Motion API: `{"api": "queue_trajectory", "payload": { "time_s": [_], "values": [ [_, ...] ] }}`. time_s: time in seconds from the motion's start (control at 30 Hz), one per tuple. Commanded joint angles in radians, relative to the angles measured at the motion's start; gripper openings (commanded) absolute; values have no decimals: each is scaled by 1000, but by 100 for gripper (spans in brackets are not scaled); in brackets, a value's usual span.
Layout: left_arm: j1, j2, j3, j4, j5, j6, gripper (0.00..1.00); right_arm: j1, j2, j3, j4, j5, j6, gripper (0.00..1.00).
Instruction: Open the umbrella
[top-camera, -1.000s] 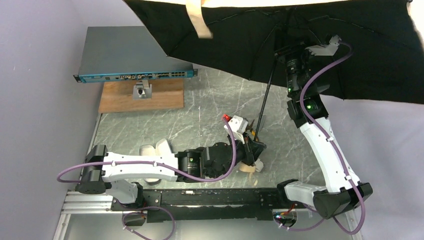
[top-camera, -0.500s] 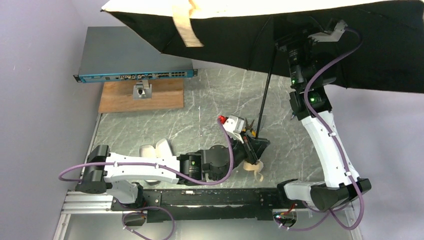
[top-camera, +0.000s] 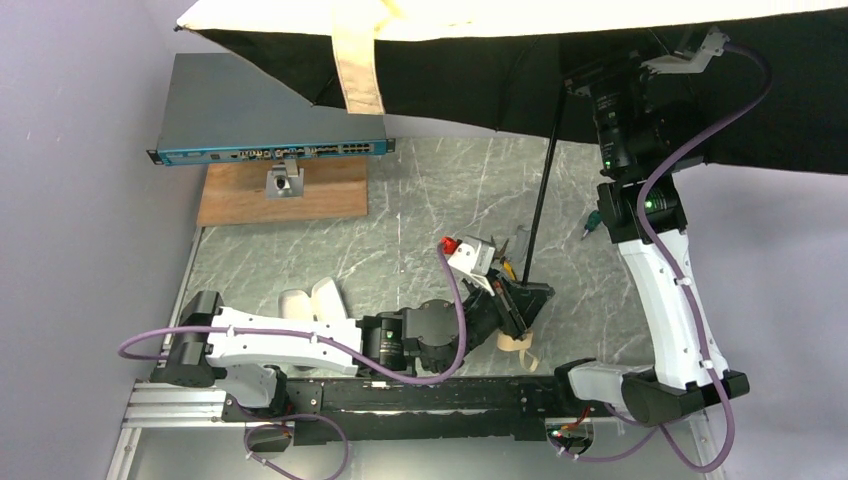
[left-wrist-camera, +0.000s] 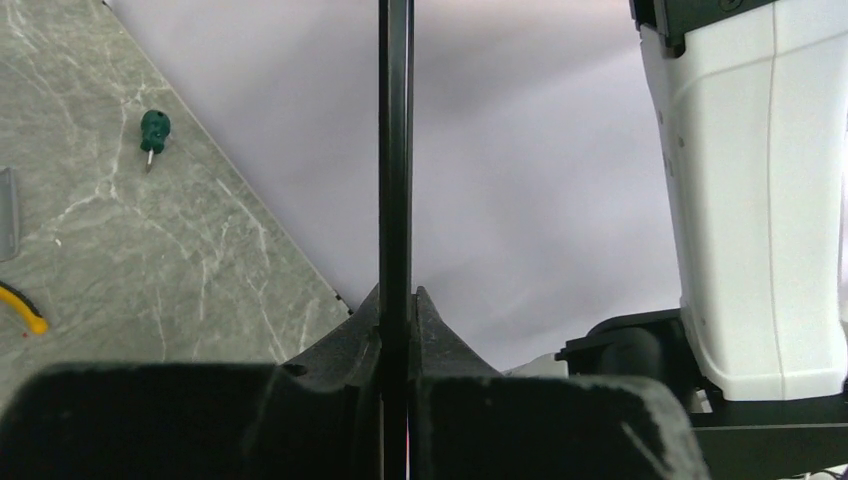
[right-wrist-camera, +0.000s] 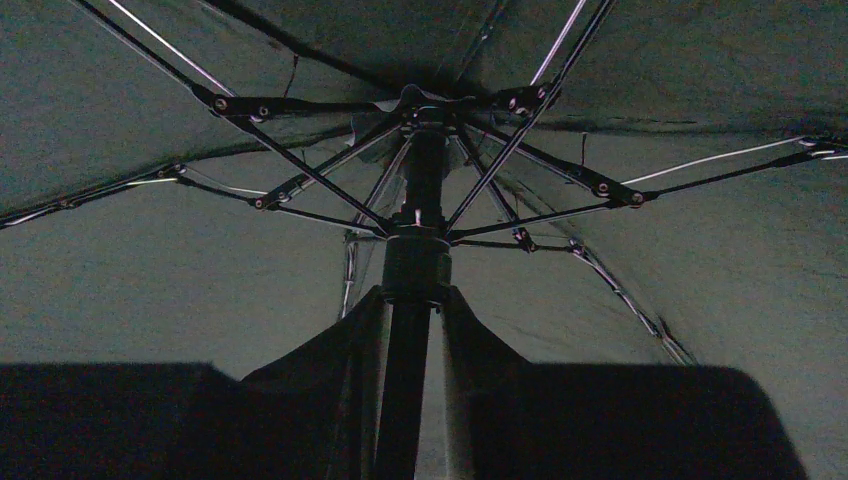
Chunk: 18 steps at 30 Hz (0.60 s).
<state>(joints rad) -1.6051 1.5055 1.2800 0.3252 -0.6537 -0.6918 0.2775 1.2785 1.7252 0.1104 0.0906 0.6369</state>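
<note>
The umbrella canopy (top-camera: 480, 80) spreads across the top of the top view, black underneath with a cream rim and a beige strap tab (top-camera: 358, 60) hanging down. Its black shaft (top-camera: 540, 195) slants down to my left gripper (top-camera: 527, 297), which is shut on it just above the tan handle loop (top-camera: 515, 346). In the left wrist view the shaft (left-wrist-camera: 395, 150) runs straight up between my left gripper's (left-wrist-camera: 397, 310) jaws. My right gripper (top-camera: 590, 85) is high under the canopy. In the right wrist view my right gripper (right-wrist-camera: 412, 300) straddles the shaft below the runner (right-wrist-camera: 415, 265), with narrow gaps beside the shaft, under the spread ribs (right-wrist-camera: 300, 180).
A blue-fronted network switch (top-camera: 270, 150) sits on a wooden board (top-camera: 285, 195) at the back left. White case shells (top-camera: 310, 298) lie by the left arm. A green screwdriver (top-camera: 590, 222) (left-wrist-camera: 153, 128) and a yellow-handled tool (top-camera: 506, 266) lie on the marble table (top-camera: 400, 230).
My right gripper has moved up along the shaft and the canopy has risen and spread wider. My left gripper has shifted right and nearer with the shaft.
</note>
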Motion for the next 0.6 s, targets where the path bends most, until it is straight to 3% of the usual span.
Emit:
{"api": "queue_trajectory", "payload": {
  "time_s": [0.0,0.27,0.57],
  "values": [
    [-247,131,-138,-575,269,-9,0,-132,41,21,587,271,-13,14],
    [-203,130,-203,-543,248,-33,0,-132,-6,-35,621,61,104,0],
    [-124,129,-283,-518,215,-24,0,-131,-40,-63,660,-33,187,0]
  ]
}}
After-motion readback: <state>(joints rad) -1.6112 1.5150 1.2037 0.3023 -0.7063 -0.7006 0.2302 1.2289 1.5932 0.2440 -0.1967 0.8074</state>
